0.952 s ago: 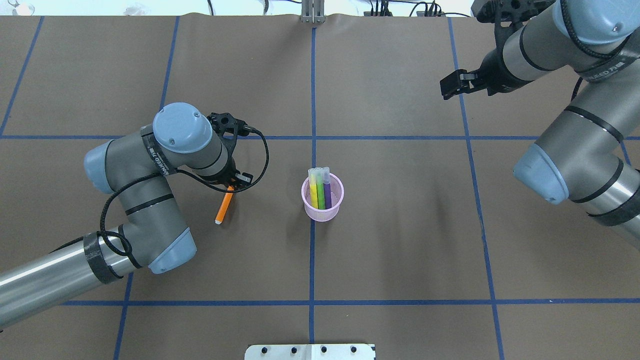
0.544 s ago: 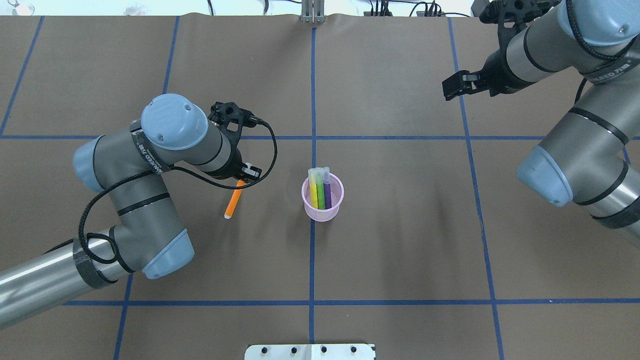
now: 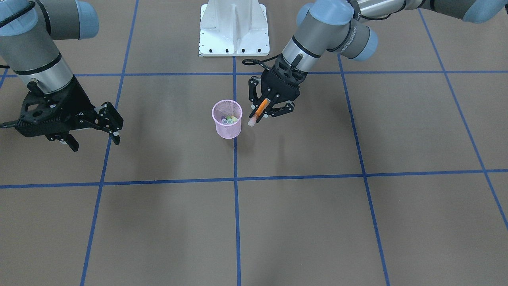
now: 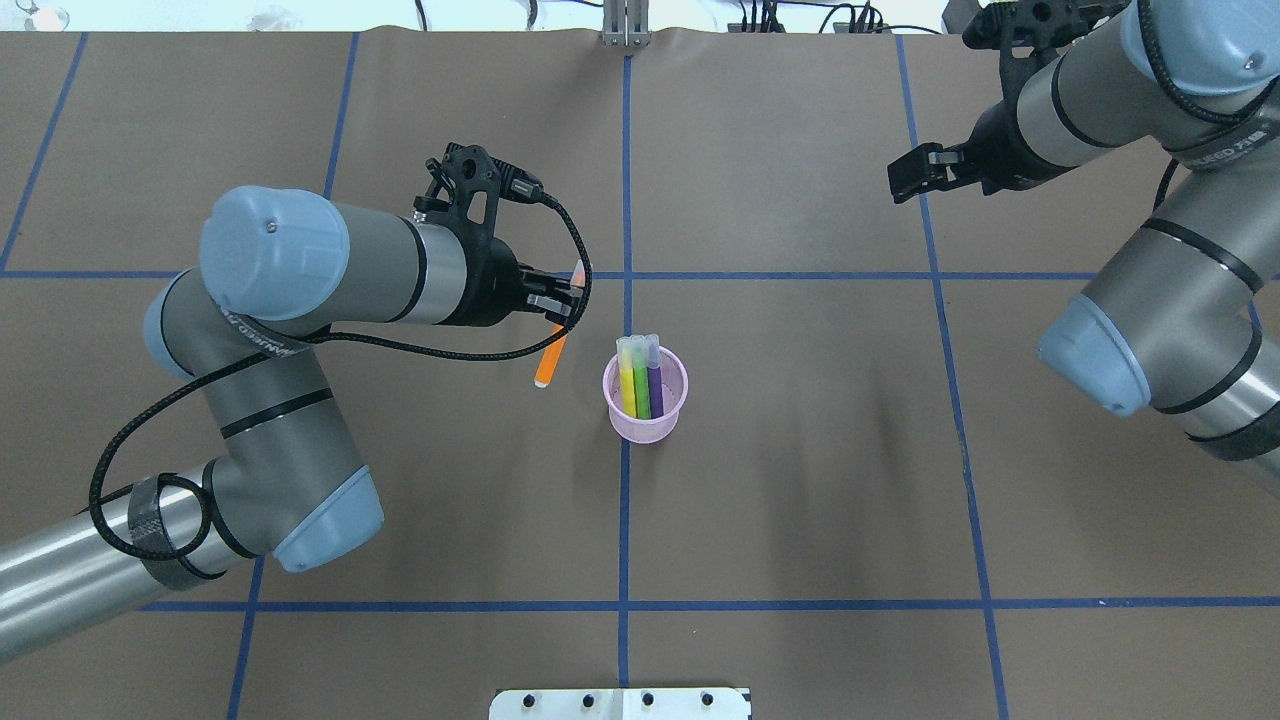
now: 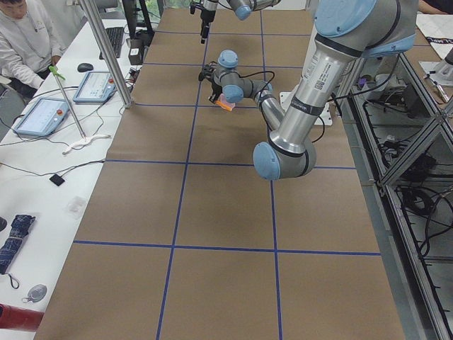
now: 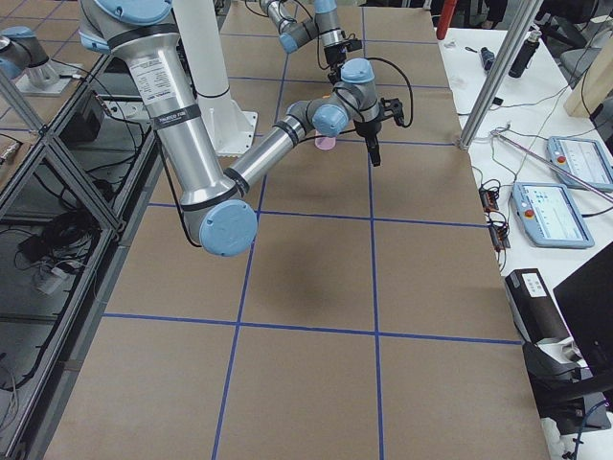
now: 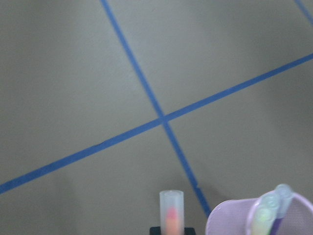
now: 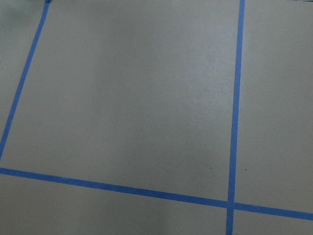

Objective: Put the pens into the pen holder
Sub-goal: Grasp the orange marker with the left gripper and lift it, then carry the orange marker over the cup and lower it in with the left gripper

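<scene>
The pink mesh pen holder [image 4: 646, 418] [image 3: 227, 128] stands upright at the table's centre. It holds three pens [image 4: 640, 385], yellowish, green and purple, with their pale caps up. My left gripper [image 4: 562, 300] [image 3: 269, 106] is shut on an orange pen [image 4: 548, 365] [image 3: 260, 109], which hangs tilted above the table just beside the holder on my left. The left wrist view shows that pen's pale cap [image 7: 171, 205] next to the holder's rim [image 7: 230, 218]. My right gripper [image 3: 97, 137] [image 4: 905, 180] hovers far off at the right with its fingers apart and nothing between them.
The white robot base [image 3: 234, 28] sits at the table's near edge, behind the holder. Blue tape lines [image 4: 625, 200] divide the brown table cover into squares. A person [image 5: 21, 42] sits at a side table with tablets [image 5: 42, 113] beyond the far edge.
My left gripper lifted the orange pen off the table and carried it right and away from the robot, close to the pen holder. The right arm barely shifted.
</scene>
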Robot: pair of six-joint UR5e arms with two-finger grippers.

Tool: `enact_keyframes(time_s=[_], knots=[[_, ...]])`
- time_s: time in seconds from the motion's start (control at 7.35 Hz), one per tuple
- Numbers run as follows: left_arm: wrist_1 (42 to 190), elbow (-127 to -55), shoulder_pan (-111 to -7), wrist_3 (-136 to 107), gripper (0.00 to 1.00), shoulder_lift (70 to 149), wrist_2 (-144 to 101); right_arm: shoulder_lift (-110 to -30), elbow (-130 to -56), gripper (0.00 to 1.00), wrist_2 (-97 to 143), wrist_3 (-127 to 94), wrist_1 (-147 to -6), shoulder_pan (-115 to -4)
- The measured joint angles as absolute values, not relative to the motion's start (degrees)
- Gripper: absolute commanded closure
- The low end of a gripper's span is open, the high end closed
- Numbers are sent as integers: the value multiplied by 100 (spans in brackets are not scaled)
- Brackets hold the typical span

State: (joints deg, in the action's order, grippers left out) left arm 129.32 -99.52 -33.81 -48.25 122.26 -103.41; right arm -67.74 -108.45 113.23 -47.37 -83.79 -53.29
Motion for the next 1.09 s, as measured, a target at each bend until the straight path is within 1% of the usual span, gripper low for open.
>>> enact_keyframes(time_s=[0.41,0.68,0.95,1.09], knots=[[14575,-9830,-2744,-4183,100,12208,-9223,-6776,-10846,0,11320,-4731,-8372,-5353],[15730,-9222,-2465,-3797,100,12252,-8712,-6771,-10846,0,11326,-4729,-8373,-5372],[16332,-8874,-2420,-3524,99,12288,-8611,-6768,-10846,0,11329,-4729,-8368,-5378],[16405,-8800,-2413,-3487,63,12312,-8601,-6768,-10846,0,11329,-4729,-8368,-5378]])
